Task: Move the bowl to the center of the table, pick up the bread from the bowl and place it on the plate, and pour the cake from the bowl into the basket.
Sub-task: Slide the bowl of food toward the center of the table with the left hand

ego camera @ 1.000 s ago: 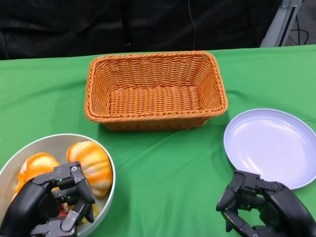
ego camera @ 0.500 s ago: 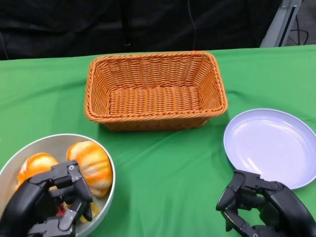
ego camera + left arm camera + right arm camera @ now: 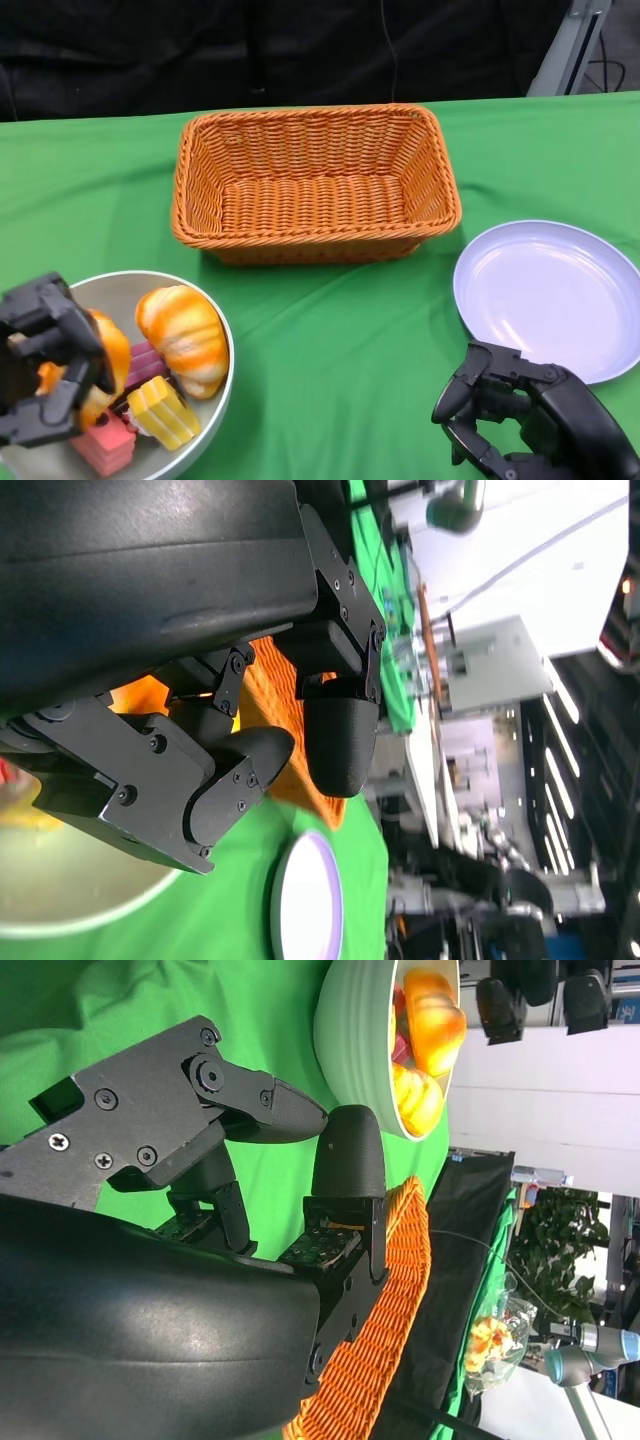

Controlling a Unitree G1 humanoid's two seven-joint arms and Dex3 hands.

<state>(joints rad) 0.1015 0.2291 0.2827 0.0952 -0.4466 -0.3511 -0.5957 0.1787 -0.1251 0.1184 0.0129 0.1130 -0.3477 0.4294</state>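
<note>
A grey bowl [image 3: 160,278] sits at the table's near left corner. It holds an orange bread roll [image 3: 185,335], a second roll [image 3: 108,355] and pieces of cake [image 3: 165,412] in yellow, pink and purple. My left hand [image 3: 40,370] hangs over the bowl's left part, partly covering the second roll, fingers apart and holding nothing. The lilac plate [image 3: 548,295] lies empty at the right. Just in front of it my right hand [image 3: 520,415] rests low, fingers loosely curled around nothing. The right wrist view shows the bowl [image 3: 350,1030] beyond those fingers [image 3: 345,1160].
An empty orange wicker basket [image 3: 315,180] stands at the middle back of the green cloth. Bare cloth lies between bowl and plate. A black backdrop closes the far side, with a metal post at the back right.
My left hand has moved left off the bowl's middle, uncovering the cake pieces. The right hand has barely moved.
</note>
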